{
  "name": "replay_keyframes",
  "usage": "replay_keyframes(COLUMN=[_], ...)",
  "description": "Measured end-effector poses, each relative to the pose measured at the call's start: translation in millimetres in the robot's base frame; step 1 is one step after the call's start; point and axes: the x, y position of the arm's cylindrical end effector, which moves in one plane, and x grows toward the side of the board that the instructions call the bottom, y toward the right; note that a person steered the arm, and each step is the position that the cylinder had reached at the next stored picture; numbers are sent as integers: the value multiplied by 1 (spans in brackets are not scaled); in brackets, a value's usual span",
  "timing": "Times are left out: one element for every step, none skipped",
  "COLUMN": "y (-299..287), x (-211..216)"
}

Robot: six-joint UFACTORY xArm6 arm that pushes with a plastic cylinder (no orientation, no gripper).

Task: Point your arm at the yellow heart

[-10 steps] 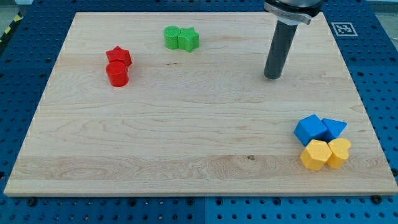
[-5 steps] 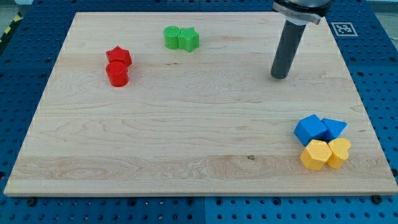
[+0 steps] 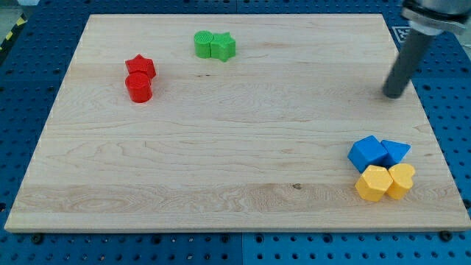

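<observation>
The yellow heart (image 3: 402, 179) lies near the board's lower right corner. It touches a yellow hexagon (image 3: 373, 183) on its left and sits just below a blue triangle (image 3: 395, 152). My tip (image 3: 394, 95) rests on the board near its right edge, well above the yellow heart and a little above the blue triangle, touching no block.
A blue cube (image 3: 368, 153) sits left of the blue triangle. A red star (image 3: 140, 66) and red cylinder (image 3: 138, 87) stand at the upper left. Two green blocks (image 3: 214, 45) sit near the top edge. The wooden board (image 3: 221, 147) lies on a blue pegboard.
My tip has moved to the view's right, from the board's upper middle-right to near its right edge. No block has moved.
</observation>
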Motion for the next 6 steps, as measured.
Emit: replay_keyframes(y=[28,30,27,29,52,22], x=[35,76,101,126,162,184])
